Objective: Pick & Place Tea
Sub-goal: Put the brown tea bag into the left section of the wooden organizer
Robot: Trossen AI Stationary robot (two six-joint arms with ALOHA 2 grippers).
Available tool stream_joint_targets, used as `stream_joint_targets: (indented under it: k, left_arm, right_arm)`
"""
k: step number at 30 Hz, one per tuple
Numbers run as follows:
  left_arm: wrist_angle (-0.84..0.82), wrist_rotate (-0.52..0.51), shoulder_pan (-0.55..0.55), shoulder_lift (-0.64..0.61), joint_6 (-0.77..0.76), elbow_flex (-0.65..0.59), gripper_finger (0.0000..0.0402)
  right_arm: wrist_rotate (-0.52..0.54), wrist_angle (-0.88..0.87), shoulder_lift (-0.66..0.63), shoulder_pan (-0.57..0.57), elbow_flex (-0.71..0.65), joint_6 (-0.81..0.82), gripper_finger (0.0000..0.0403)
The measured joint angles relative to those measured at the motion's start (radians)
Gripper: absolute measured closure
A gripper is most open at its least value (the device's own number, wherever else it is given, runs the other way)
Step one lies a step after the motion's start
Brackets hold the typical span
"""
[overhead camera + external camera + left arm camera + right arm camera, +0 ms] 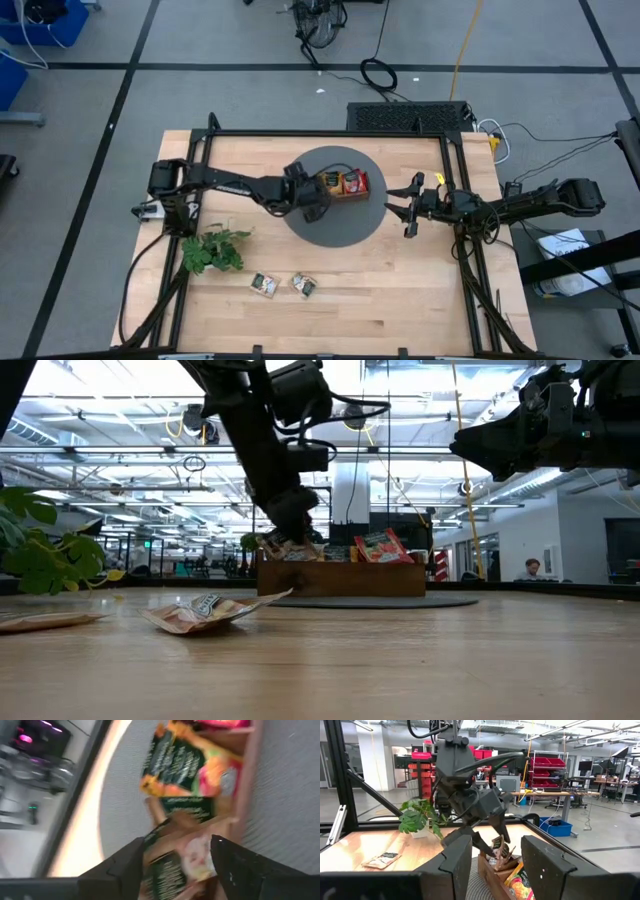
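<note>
From above, we see the left gripper (312,210) reaching over the round grey mat (335,232) at the counter's (400,290) middle, its tip at the left end of the small brown wooden tray (340,196). An orange-yellow sachet (329,181) and a red sachet (355,182) already sit in the tray. Two pale sachets with dark green print (264,285) lie well apart from it, near the counter's front edge, just beside the green leafy sprig (214,249). The right gripper (412,207) waits at the mat's right side, fingers spread and holding nothing.

At counter height, the left gripper (288,532) hangs right over the tray (340,578), and one pale sachet (205,611) lies in front.

The left wrist view shows its two dark fingers (127,865) spread either side of a pale, green-printed sachet (182,865) that rests at the tray's end compartment; we cannot tell whether they touch it.

From the right wrist view, the right arm's own fingers (455,860) stand wide apart, facing the left gripper (497,842) above the tray (492,872).

We judge this a gripping step: the left gripper is closing on one sachet in the tray. Next, the left gripper should close on the sachet at the tray's end and stay at the tray.
</note>
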Motion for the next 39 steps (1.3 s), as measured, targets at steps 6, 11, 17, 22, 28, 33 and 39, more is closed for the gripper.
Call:
stream_joint_targets:
  k: [6,11,17,22,28,33,39]
  left_arm:
    - [0.044,0.067,0.035,0.005,-0.016,0.000,0.0228]
    - [0.040,0.186,0.058,0.005,-0.016,0.000,0.0271]
    - [0.034,0.267,0.055,0.006,0.035,0.000,0.0316]
    - [0.015,0.280,0.043,-0.004,0.092,0.000,0.0349]
    - [-0.058,0.279,0.044,-0.055,0.112,0.002,0.0395]
    - [-0.129,0.262,0.066,-0.099,0.119,0.002,0.0394]
    - [-0.158,0.286,0.105,-0.101,0.153,0.001,0.0397]
  right_arm:
    - [0.000,0.001,0.000,0.000,0.000,0.000,0.0248]
    - [0.000,0.001,0.000,0.000,0.000,0.000,0.0248]
    - [0.000,0.001,0.000,0.000,0.000,0.000,0.0248]
    - [0.000,0.001,0.000,0.000,0.000,0.000,0.0248]
    - [0.000,0.001,0.000,0.000,0.000,0.000,0.0248]
    - [0.000,0.001,0.000,0.000,0.000,0.000,0.0248]
    - [0.000,0.000,0.000,0.000,0.000,0.000,0.0248]
